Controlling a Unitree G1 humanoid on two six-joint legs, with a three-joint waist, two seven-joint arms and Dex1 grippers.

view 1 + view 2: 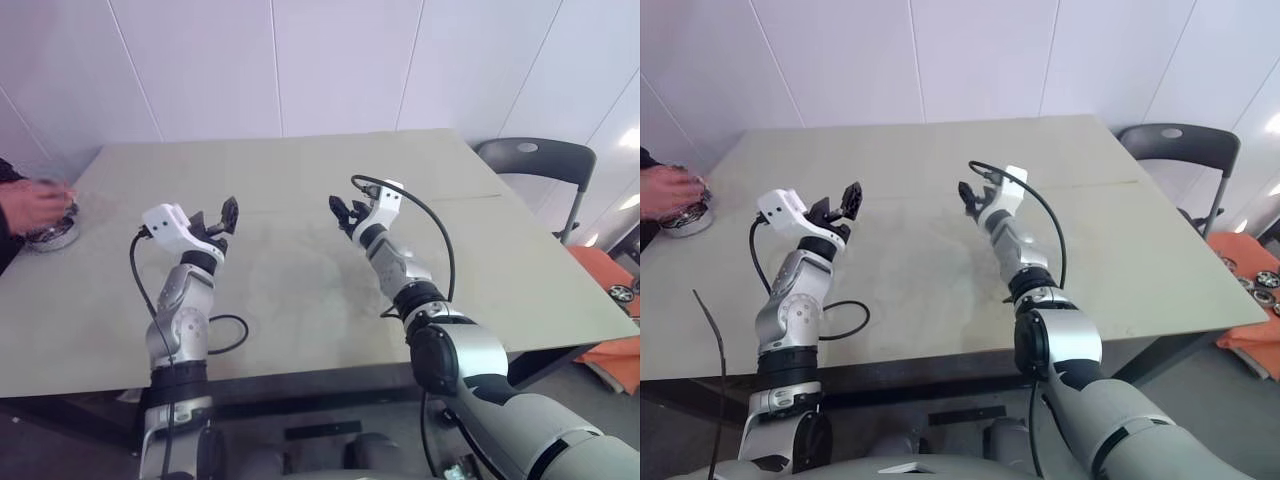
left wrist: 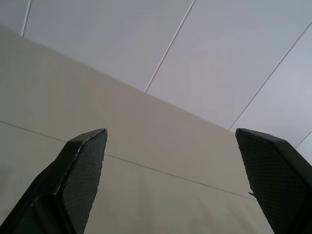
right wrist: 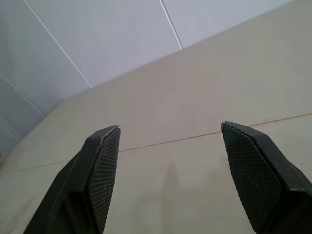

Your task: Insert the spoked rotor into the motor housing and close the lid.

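At the table's far left edge a person's hand [image 1: 33, 205] covers a round silvery metal part [image 1: 55, 235]; it looks like the motor housing, but its windings are hidden. The spoked rotor may be among the round metal parts low at the right; I can't make out the lid. My left gripper [image 1: 218, 222] hovers above the table [image 1: 300, 290], right of that hand and well apart from it, open and empty, its fingertips [image 2: 90, 146] wide apart. My right gripper [image 1: 345, 213] hangs over the table's middle, also open with nothing between its fingers [image 3: 105, 146].
A dark chair [image 1: 535, 160] stands past the table's right side. An orange cloth with small round metal parts on it lies low at the right. A black cable [image 1: 225, 335] loops on the table beside my left arm.
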